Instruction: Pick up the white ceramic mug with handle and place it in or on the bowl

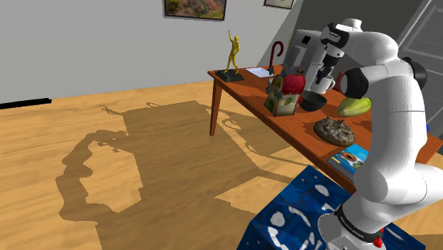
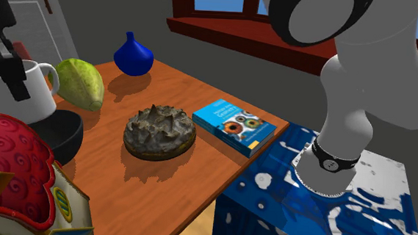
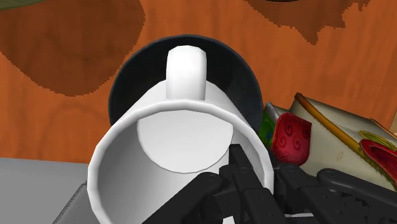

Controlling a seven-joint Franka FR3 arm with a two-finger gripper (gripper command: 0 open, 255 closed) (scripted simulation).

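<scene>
**Operator:** Report the pincer state.

**Arm:** My all-black two-finger pincer (image 3: 254, 170) is clenched on the one white, round mug with a loop handle (image 3: 178, 143). One finger is inside the rim and the other is outside the wall.

**Operator:** Where is the mug?

**Arm:** It hangs upright over the one round black bowl (image 3: 249, 79), with its handle pointing away from my fingers. I cannot tell whether its base touches the bowl. In the second exterior view the mug (image 2: 32, 96) sits just above the bowl (image 2: 56, 131) at that view's left, with the pincer (image 2: 11, 77) on its rim.

**Operator:** Count the other items.

**Arm:** The reddish-brown wooden table (image 2: 160, 188) carries the following:
- One blue paperback book (image 2: 233, 125), nearest my blue-and-white patterned stand (image 2: 298, 206).
- One brown, spiky rock-like disc (image 2: 159, 131), just beside the book on the view's left.
- One pale green pointed fruit (image 2: 79, 83), just beside the mug.
- One deep blue narrow-necked vase (image 2: 133, 58), farther off.
- One box with a red swirled top (image 2: 13, 173), near the bowl.
- One golden standing figurine (image 1: 233, 51), at the far end in the shoulder view.
</scene>
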